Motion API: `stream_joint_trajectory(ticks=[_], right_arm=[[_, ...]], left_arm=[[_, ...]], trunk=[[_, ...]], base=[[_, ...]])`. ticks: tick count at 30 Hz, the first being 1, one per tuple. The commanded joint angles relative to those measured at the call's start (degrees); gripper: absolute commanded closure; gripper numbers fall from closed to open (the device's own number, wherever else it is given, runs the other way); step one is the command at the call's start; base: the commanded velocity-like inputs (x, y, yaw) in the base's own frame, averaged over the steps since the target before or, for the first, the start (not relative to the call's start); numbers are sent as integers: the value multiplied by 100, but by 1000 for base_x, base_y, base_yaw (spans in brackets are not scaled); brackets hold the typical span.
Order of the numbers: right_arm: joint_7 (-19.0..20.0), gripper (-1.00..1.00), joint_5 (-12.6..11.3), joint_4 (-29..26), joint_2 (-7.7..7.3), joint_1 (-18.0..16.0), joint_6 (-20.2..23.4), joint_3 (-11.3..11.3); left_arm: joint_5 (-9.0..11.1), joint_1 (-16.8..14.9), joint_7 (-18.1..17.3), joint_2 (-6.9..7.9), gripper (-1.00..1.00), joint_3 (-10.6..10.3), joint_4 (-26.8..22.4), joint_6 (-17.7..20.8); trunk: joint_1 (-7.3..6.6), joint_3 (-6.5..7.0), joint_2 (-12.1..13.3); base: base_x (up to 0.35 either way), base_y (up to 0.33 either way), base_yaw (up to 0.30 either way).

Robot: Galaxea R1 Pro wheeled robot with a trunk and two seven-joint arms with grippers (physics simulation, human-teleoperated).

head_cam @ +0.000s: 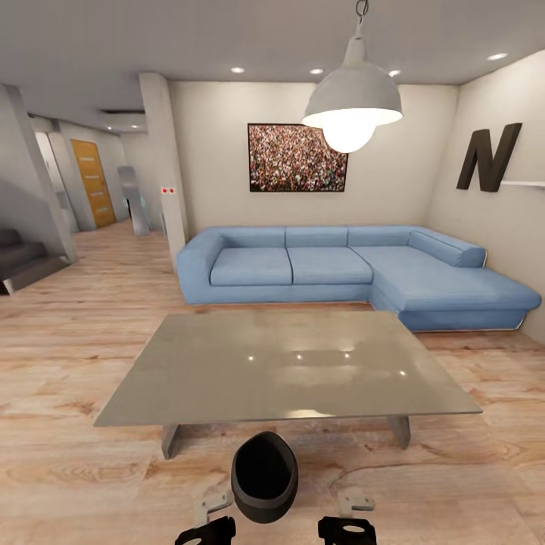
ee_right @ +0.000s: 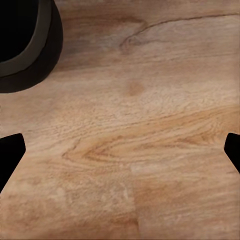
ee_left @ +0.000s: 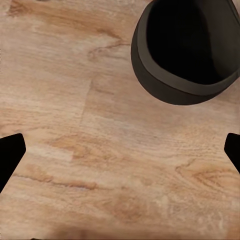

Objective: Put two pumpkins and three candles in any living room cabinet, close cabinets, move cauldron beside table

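A dark, open-topped cauldron (head_cam: 264, 511) stands upright on the wood plank floor, just in front of the low grey table's (head_cam: 227, 378) near edge. My left gripper (head_cam: 207, 524) hangs over the floor at the cauldron's left, and my right gripper (head_cam: 348, 521) at its right. Both are open and hold nothing. The left wrist view has the cauldron (ee_left: 160, 85) ahead of the left gripper (ee_left: 120, 152), apart from its fingers. In the right wrist view the cauldron (ee_right: 47, 55) lies off to one side of the right gripper (ee_right: 120, 152). The pumpkins, candles and cabinet are out of view.
A blue corner sofa (head_cam: 333, 265) stands behind the table against the far wall. A pendant lamp (head_cam: 352, 106) hangs over the table. At the left are a pillar (head_cam: 163, 159), stairs (head_cam: 23, 261) and a corridor with an orange door (head_cam: 92, 182).
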Motion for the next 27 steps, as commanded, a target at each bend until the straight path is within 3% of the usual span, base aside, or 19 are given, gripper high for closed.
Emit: stream_joint_trajectory(ticks=[1, 27], right_arm=[[-30, -100, -54, -7, 1, -2, 24, 52], [-30, -100, -55, 71, 4, -2, 24, 57]], left_arm=[[39, -3, 45, 4, -100, -24, -8, 19], [39, -3, 54, -4, -100, -39, 0, 19]], trunk=[[-23, 8, 38], [-594, 267, 1081]], base=[[0, 0, 0], [0, 0, 0]])
